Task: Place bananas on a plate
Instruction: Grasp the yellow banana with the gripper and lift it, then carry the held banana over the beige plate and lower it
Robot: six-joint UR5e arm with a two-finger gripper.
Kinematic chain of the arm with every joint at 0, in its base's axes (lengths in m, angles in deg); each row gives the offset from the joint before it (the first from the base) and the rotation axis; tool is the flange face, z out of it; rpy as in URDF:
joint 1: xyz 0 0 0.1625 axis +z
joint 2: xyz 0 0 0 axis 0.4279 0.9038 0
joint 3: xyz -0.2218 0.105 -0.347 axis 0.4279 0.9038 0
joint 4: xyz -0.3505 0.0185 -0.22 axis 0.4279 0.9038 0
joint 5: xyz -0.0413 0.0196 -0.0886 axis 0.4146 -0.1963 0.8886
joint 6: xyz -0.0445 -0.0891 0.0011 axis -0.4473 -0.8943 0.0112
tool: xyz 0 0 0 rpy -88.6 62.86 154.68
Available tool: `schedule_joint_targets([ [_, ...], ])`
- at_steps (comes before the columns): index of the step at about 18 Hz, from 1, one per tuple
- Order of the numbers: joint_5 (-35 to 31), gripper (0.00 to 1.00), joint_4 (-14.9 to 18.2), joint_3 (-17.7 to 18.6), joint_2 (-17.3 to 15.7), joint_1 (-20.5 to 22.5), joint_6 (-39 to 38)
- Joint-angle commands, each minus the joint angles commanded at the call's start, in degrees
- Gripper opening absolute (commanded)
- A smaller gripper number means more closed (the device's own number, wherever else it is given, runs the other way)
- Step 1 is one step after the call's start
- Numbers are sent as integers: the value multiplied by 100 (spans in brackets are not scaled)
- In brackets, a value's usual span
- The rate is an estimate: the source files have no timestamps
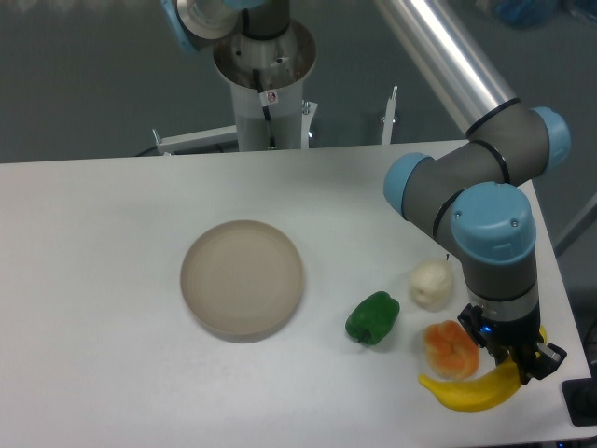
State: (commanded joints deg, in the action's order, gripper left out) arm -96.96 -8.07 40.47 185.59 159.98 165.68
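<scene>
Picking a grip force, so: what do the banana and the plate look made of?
Banana: probably plastic, since its yellow skin is smooth, even and unspotted. Plate: matte beige, no glare; plastic or unglazed ceramic, cannot tell which.

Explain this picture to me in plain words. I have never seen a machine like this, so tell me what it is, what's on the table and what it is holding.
One fixed camera looks down at a white table. The grey and blue jointed thing is a robot arm; at its tip is a two-finger gripper. It is well above the table, at the right end of a yellow banana; whether it has closed on it is unclear. Beside the banana lie a lumpy orange fruit, a green pepper and a whitish lump. The beige plate sits bare.
</scene>
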Motion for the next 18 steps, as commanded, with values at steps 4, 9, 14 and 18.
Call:
schedule_joint_targets([
  [4,9,30,9,26,-61,0,-9],
  [9,18,30,149,447,-395,-70,-210],
  [14,360,30,1529,2329,-1995,-308,-1520],
  [18,360,30,1354,2338,-1960,-308,-1520],
])
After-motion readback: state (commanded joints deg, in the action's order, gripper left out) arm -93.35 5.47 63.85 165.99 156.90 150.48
